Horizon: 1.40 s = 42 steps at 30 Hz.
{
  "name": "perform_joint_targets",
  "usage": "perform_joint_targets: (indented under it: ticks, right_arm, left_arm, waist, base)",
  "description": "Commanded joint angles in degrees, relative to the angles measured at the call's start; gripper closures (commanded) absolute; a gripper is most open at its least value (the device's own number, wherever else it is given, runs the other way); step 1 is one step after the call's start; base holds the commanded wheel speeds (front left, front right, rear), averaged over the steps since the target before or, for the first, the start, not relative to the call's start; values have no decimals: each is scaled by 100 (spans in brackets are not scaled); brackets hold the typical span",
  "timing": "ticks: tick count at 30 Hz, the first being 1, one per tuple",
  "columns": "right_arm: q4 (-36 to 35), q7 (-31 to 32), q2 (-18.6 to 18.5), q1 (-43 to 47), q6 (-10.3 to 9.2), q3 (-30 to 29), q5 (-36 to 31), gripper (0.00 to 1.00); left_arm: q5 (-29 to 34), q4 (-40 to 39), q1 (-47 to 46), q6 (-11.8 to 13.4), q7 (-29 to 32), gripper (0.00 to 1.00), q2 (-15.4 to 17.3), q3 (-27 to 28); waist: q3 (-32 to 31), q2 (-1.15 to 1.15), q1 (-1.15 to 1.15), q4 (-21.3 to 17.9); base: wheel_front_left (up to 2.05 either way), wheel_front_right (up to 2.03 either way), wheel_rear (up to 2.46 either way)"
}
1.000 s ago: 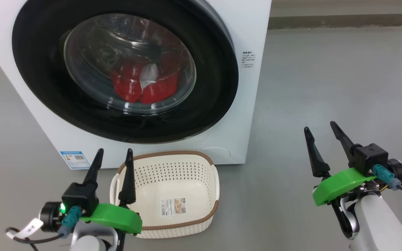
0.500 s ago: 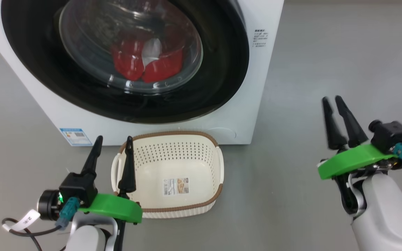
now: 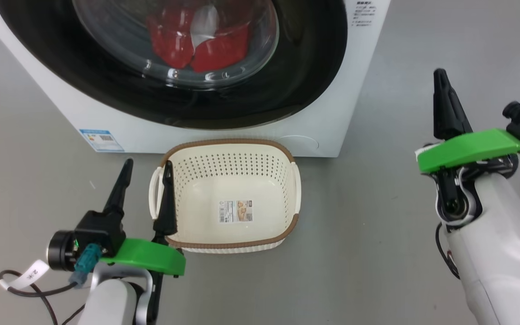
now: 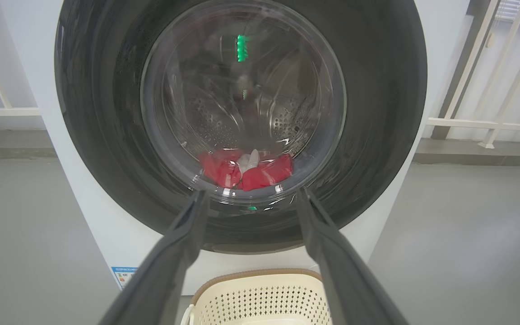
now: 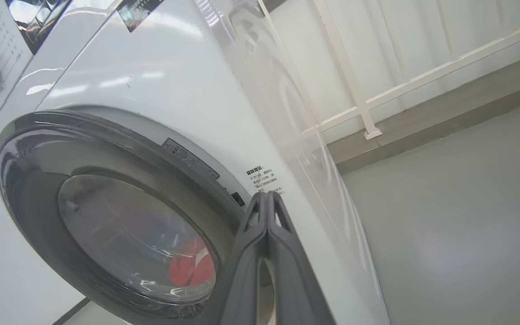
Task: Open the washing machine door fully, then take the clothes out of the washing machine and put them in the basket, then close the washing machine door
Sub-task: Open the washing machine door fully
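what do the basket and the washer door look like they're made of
The basket looks like moulded cream plastic, matte, with rows of holes; its brown rim seems woven-look plastic. The washing machine door has a glossy black ring, probably plastic given its sheen, around a clear bulging window, glass or clear plastic.

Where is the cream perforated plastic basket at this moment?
In the head view, the cream perforated plastic basket stands on the grey floor, close before the white washing machine, with the left pincer by its left side.
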Motion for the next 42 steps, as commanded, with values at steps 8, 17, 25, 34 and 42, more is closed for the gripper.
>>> perform_joint_targets:
  ticks: [8, 17, 25, 34, 42]
  right_arm:
    - [297, 125, 40, -950, 2, 332, 929, 100]
    - [424, 834, 40, -1671, 2, 147, 1742, 100]
    - [588, 1767, 38, -2197, 2, -192, 2321, 100]
    - [974, 2893, -55, -2783, 2, -480, 2540, 100]
    - [1353, 3367, -196, -3301, 2, -570, 2340, 100]
  left_arm:
    - [-26, -260, -338, -44, -51, 0, 131, 105]
    - [-56, -327, -435, -46, -51, 0, 131, 15]
    - [-96, -363, -513, -47, -51, 0, 131, -78]
    - [-215, -386, -547, -15, -51, 0, 131, -108]
    - [-256, -428, -613, -31, -51, 0, 131, -113]
  waist:
    - [368, 0, 0, 181]
    - [643, 0, 0, 282]
    - [867, 0, 0, 409]
    - [1038, 0, 0, 547]
    - [1228, 0, 0, 681]
  base:
    - [0, 0, 0]
    - [0, 0, 0]
    - [0, 0, 0]
    - [0, 0, 0]
    - [0, 0, 0]
